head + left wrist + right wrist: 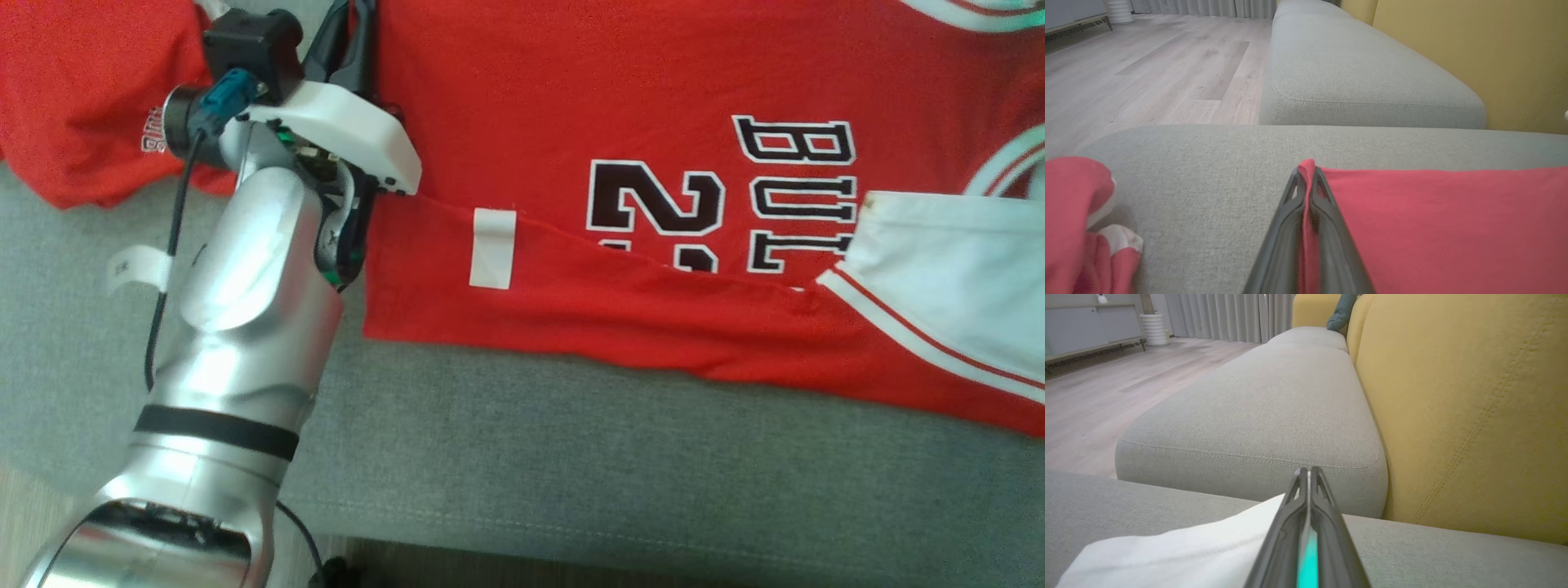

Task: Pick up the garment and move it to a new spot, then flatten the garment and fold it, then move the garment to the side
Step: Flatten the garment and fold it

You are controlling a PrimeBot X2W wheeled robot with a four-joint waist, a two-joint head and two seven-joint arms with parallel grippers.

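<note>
Jersey [571, 98], red with black numbers and lettering, lies spread across the grey sofa cushion [571, 457], its near edge turned over into a flap [653, 310] that carries a white label [492, 247] and covers part of the print. A white panel [939, 261] sits at its far right end. From where I stand, the left end effector [1306, 175] has its fingers pressed together on the red corner of the hem, cloth standing up between them. The right end effector [1308, 473] is closed too, with a thin sliver of white cloth caught between its fingers, which looks like the trimmed edge of that white panel.

It's thin, limp knit: light and easy to lift, but it will sag, drape and crease wherever it isn't held. Corners and hemmed edges are the sensible holds, since the doubled seam gives more to bite on. Kept taut between two far-apart pinches, it should lie flat. A second red garment [82, 98] is bunched up beside it.
</note>
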